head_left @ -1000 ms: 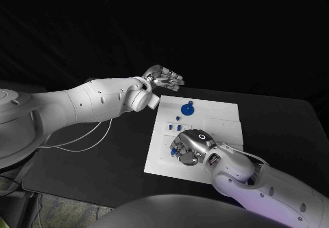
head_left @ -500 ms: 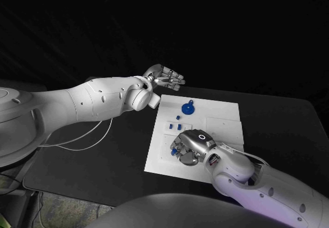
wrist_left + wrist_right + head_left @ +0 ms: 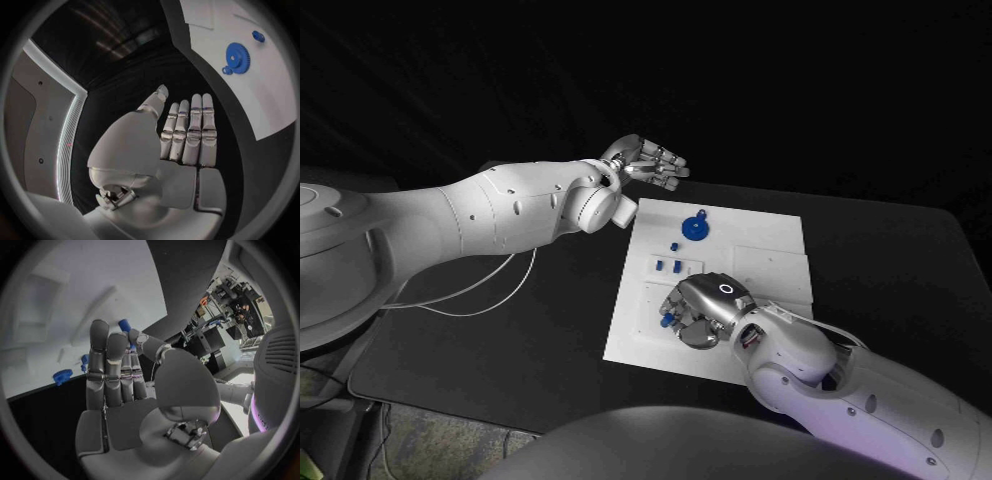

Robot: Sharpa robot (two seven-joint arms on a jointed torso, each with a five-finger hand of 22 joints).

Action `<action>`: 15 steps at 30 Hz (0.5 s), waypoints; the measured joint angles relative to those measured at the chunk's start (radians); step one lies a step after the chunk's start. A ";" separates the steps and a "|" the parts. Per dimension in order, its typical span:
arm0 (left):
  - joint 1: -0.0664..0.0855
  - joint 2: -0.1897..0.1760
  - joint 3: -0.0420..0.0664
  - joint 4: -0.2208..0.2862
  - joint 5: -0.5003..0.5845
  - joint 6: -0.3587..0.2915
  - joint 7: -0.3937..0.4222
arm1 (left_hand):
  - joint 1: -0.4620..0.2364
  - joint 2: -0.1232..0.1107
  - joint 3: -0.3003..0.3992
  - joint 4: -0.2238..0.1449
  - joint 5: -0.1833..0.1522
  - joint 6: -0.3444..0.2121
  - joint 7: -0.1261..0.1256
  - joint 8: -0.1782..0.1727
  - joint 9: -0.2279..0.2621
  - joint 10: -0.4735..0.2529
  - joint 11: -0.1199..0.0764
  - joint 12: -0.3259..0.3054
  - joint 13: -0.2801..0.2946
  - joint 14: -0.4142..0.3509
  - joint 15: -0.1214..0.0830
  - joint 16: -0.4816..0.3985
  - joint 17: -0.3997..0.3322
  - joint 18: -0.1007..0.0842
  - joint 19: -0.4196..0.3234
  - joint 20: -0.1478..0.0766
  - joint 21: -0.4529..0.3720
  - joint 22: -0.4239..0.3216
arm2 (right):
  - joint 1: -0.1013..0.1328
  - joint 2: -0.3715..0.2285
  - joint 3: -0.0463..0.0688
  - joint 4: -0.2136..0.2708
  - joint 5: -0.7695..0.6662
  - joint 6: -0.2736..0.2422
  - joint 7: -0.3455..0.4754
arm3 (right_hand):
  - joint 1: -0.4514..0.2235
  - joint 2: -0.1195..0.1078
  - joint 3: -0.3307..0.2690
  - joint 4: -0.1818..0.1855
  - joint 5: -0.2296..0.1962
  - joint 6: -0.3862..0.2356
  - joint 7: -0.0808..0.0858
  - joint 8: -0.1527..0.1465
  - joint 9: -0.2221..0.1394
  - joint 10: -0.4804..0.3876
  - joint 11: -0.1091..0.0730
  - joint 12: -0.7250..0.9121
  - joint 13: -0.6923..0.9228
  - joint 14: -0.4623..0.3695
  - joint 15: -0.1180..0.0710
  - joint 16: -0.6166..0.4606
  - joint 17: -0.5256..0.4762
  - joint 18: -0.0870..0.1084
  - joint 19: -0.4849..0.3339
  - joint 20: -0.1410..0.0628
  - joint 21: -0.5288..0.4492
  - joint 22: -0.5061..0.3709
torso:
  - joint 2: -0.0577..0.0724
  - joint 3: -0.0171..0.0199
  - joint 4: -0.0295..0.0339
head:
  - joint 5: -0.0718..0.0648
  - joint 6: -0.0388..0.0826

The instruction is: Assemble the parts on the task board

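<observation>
The white task board (image 3: 769,300) lies in the middle of the black table. A blue gear (image 3: 697,231) sits on its far part, with a small blue piece (image 3: 675,246) just nearer and two small blue parts (image 3: 669,267) standing nearer still. My right hand (image 3: 705,311) hovers low over the board's near left area. A blue part (image 3: 124,325) shows between its thumb and a finger, so it seems pinched. My left hand (image 3: 646,163) is raised beyond the board's far left corner, fingers straight and holding nothing. From the left wrist the gear (image 3: 236,56) lies past that hand (image 3: 181,145).
Black tabletop (image 3: 502,330) surrounds the board on all sides. A thin white cable (image 3: 473,290) loops on the table under my left arm. The board's right half (image 3: 776,262) carries pale raised blocks.
</observation>
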 measured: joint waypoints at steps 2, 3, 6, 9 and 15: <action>0.000 0.000 0.000 0.000 0.000 0.000 0.000 | 0.000 0.000 0.000 0.000 0.000 0.000 0.000 0.000 0.000 0.000 0.000 0.000 0.000 0.000 0.000 0.000 0.000 0.000 0.000 0.000 0.000 0.000 | 0.000 0.000 0.000 0.000 0.000 0.001 0.000 | 0.000 0.000 0.000 0.000 0.000 0.000 0.000 0.000 0.000 0.000 0.000 0.000 0.000 0.000 0.000 0.000 0.000 0.000 0.000 0.000 0.000 0.000 | 0.000 0.0000 0.0000 | 0.000 0.000; 0.000 0.000 0.000 0.000 0.000 0.000 0.000 | 0.000 0.000 0.000 0.000 0.000 0.000 0.000 0.000 0.000 0.000 0.000 0.000 0.000 0.000 0.000 0.000 0.000 0.000 0.000 0.000 0.000 0.000 | 0.000 0.000 0.000 0.000 0.000 0.001 0.000 | 0.000 0.000 0.000 0.000 0.000 0.000 0.000 0.000 0.000 0.000 0.000 0.000 0.000 0.000 0.000 0.000 0.000 0.000 0.000 0.000 0.000 0.000 | 0.000 0.0000 0.0000 | 0.000 0.000; 0.000 0.000 0.000 0.000 0.000 0.000 0.000 | 0.000 0.000 0.000 0.000 0.000 0.000 0.000 0.000 0.000 0.000 0.000 0.000 0.000 0.000 0.000 0.000 0.000 0.000 0.000 0.000 0.000 0.000 | 0.000 -0.001 0.000 -0.002 0.000 0.003 0.001 | 0.003 -0.003 0.000 0.000 0.000 0.000 0.000 0.000 0.000 0.000 0.000 0.000 0.000 0.000 0.000 0.000 0.000 0.000 0.000 0.000 0.000 0.000 | 0.000 -0.0001 0.0000 | -0.001 0.000; 0.000 0.000 0.000 0.000 0.000 0.000 0.000 | 0.000 0.000 0.000 0.000 0.000 0.000 0.000 0.000 0.000 0.000 0.000 0.000 0.000 0.000 0.000 0.000 0.000 0.000 0.000 0.000 0.000 0.000 | 0.000 0.000 0.000 -0.006 0.000 0.005 0.001 | 0.003 -0.003 0.000 0.000 0.000 0.000 0.000 0.000 0.000 0.000 0.000 0.000 0.000 0.000 0.000 0.000 0.000 0.000 0.000 0.000 -0.004 0.005 | 0.000 -0.0002 0.0003 | -0.002 0.000; 0.000 0.000 0.000 0.000 0.000 0.001 0.000 | 0.000 0.000 0.000 0.000 0.000 0.000 0.000 0.000 0.000 0.000 0.000 0.000 0.000 0.000 0.000 0.000 0.000 0.000 0.000 0.000 0.000 0.000 | 0.000 0.009 -0.006 -0.021 -0.001 0.006 0.002 | 0.003 -0.003 0.000 0.000 0.000 0.000 0.000 0.000 0.000 0.000 0.000 0.000 0.000 0.000 0.000 0.000 0.000 0.000 0.000 0.000 -0.004 0.006 | 0.000 -0.0002 0.0005 | -0.001 0.000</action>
